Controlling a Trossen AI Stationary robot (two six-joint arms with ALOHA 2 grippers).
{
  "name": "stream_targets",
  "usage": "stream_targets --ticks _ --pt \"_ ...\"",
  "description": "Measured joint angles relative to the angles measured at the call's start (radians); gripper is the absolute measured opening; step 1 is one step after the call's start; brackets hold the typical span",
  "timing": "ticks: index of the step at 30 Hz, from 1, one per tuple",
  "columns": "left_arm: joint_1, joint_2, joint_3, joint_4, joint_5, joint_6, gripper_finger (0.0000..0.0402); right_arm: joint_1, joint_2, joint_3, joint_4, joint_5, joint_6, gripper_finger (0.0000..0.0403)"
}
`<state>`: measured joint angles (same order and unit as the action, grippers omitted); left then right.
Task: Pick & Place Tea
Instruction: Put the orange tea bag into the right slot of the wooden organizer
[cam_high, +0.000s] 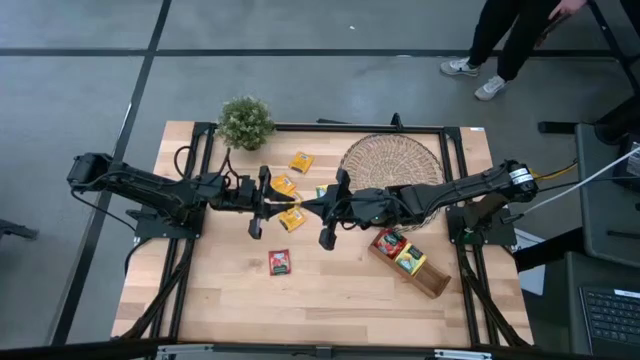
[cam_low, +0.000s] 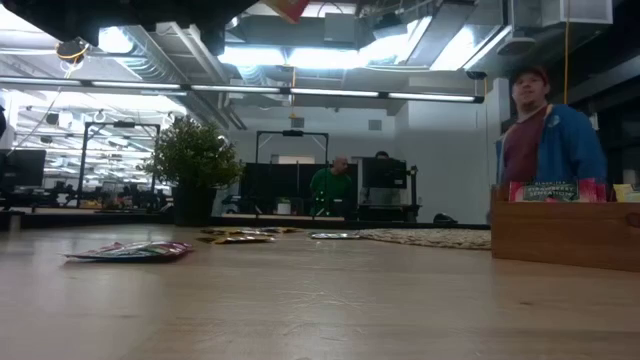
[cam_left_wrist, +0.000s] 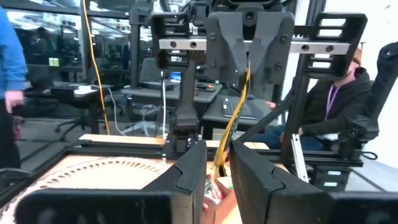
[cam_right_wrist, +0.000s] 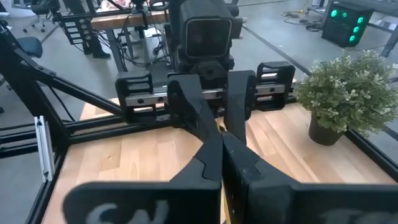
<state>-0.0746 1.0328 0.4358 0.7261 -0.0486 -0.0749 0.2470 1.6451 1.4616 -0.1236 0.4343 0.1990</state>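
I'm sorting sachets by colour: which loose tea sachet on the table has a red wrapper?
The red sachet lying alone on the bare wood in front of both arms; the other loose sachets near the woven mat are yellow.

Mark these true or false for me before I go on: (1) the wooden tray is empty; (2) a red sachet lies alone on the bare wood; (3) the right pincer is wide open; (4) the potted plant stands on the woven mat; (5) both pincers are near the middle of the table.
1. False. The wooden tray already holds sachets, one red and one yellow-green.
2. True. The red sachet lies apart from the others, on the side of the arms away from the plant.
3. False. The right pincer is shut, fingers together.
4. False. The potted plant stands on bare wood, well to the left of the woven mat.
5. True. The left pincer faces the right one there.
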Motion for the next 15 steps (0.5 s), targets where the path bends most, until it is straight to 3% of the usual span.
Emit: stream_targets --ticks 9,15 --pt "-0.001 0.0 0.0 -0.004 0.005 -0.006 0.0089 -0.002 0.0 0.0 0.001 0.009 -0.016 0.0002" --pt "-0.001 0.0 0.0 -0.004 0.005 0.007 0.003 -0.002 0.0 0.0 0.0 0.028 -0.021 0.0003"
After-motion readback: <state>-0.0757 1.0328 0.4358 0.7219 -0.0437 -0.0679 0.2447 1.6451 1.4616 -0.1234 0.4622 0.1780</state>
